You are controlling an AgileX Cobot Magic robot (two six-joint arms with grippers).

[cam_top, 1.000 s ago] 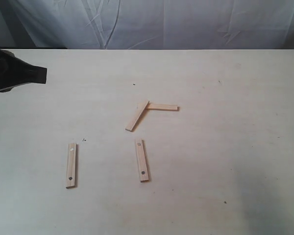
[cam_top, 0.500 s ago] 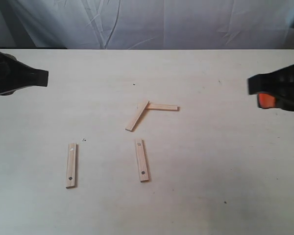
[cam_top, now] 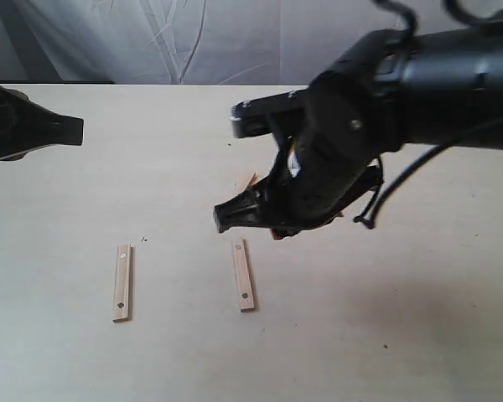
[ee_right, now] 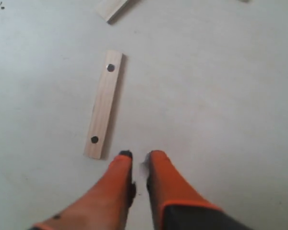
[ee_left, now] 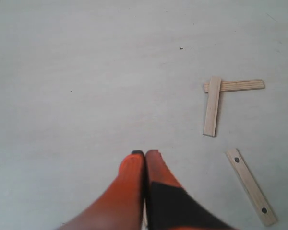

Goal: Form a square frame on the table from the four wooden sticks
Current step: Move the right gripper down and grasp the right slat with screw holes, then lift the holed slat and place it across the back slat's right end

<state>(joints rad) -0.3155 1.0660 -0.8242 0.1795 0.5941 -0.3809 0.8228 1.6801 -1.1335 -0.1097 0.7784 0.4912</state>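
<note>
My left hand (ee_left: 145, 153): fingers pressed together, empty, at left edge. My right hand (ee_right: 139, 155): fingers barely apart, empty, over surface (cam_top: 402, 318), just beside holed stick (ee_right: 103, 104). Plain sticks (ee_left: 212, 105) overlap in L beyond.

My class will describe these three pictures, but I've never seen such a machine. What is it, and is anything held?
A robot with two arms, each ending in a gripper with two orange fingers. One picture views the table from outside: the left arm sits at the edge, the right arm reaches over the middle. The other two come from wrist cameras looking past the fingers. On the table lie two holed sticks and two plain sticks meeting in an L. The left gripper is shut, the right gripper slightly open; neither holds anything.
</note>
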